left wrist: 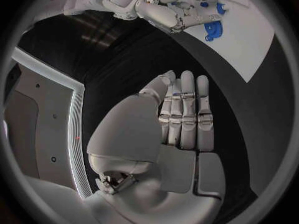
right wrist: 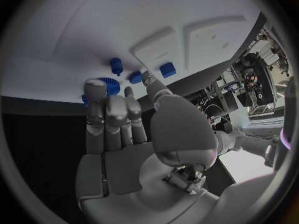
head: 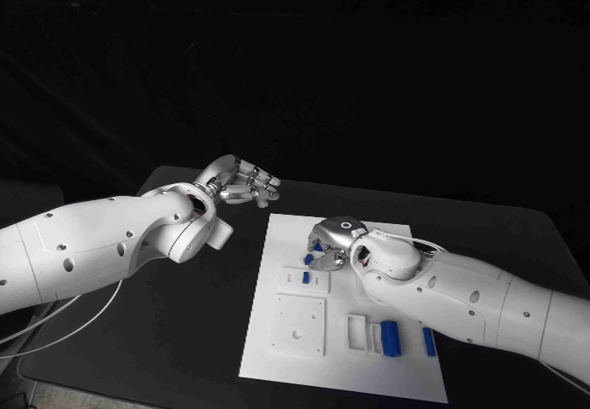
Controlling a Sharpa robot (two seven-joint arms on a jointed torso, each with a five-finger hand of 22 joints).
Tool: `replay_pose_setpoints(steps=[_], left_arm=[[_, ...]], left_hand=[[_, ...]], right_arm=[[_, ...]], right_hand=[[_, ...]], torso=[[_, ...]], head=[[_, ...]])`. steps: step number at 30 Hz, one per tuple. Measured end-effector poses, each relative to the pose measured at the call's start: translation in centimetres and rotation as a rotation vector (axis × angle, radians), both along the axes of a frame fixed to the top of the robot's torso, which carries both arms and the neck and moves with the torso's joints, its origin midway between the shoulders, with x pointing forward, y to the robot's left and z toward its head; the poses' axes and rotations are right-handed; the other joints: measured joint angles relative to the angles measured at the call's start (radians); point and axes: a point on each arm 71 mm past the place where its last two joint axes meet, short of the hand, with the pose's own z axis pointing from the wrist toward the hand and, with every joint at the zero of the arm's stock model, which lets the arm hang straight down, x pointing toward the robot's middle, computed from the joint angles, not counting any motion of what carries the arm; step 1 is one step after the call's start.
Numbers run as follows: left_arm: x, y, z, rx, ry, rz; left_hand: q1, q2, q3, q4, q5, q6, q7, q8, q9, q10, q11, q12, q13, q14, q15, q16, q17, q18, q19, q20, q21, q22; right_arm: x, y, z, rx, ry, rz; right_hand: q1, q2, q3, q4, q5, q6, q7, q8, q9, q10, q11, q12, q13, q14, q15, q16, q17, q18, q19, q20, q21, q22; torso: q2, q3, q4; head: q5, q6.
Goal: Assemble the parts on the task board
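The robot's right hand [head: 334, 243] hovers over the far end of the white task board [head: 295, 362] on the black table [head: 184, 341], fingers apart and holding nothing, a cluster of small blue parts [right wrist: 124, 77] just beyond its fingertips. The left hand [head: 242, 183], fingers straight and empty, is raised off the board's far-left corner, well apart. Two blue bars [head: 391, 338] lie lengthwise near the board's near edge.

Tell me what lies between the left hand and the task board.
In the head view only bare black table lies between the left hand, raised past the board's far left corner, and the task board. No part sits in that stretch.
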Motion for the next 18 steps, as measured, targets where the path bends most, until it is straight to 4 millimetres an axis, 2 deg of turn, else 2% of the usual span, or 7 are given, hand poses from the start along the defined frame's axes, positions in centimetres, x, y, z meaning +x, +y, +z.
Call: replay_pose_setpoints(steps=[10,18], left_arm=[[-0.06,-0.08,0.0,0.0,0.002,-0.003],[-0.07,-0.1,-0.01,0.0,0.003,-0.005]], left_hand=[[0.0,0.0,0.002,-0.002,0.0,0.0,0.0,0.0,0.0,0.0,0.0,0.0,0.0,0.0,0.0,-0.001,0.0,0.0,0.0,0.0,0.0,0.003],[0.0,0.0,0.004,-0.004,0.0,0.0,0.0,0.0,0.0,0.0,0.0,0.0,0.0,0.0,0.0,-0.004,0.001,0.0,0.0,0.0,0.0,0.006]], right_arm=[[0.03,0.32,-0.22,-0.002,0.002,-0.011],[0.18,0.27,-0.52,-0.008,0.004,-0.021]], right_hand=[[0.004,-0.004,0.0,0.02,0.0,0.0,0.0,0.0,0.0,0.0,0.0,0.0,0.0,0.0,0.0,0.0,0.0,0.0,0.0,0.0,0.0,0.0],[0.004,-0.004,0.0,0.022,-0.004,0.0,0.0,0.0,0.0,0.0,0.0,-0.004,0.0,0.0,0.0,0.0,0.0,0.0,0.0,0.0,0.0,0.0]], torso=[[0.001,-0.0005,0.0001],[0.002,-0.0006,0.0003]], head=[[0.002,0.001],[0.003,-0.005]])
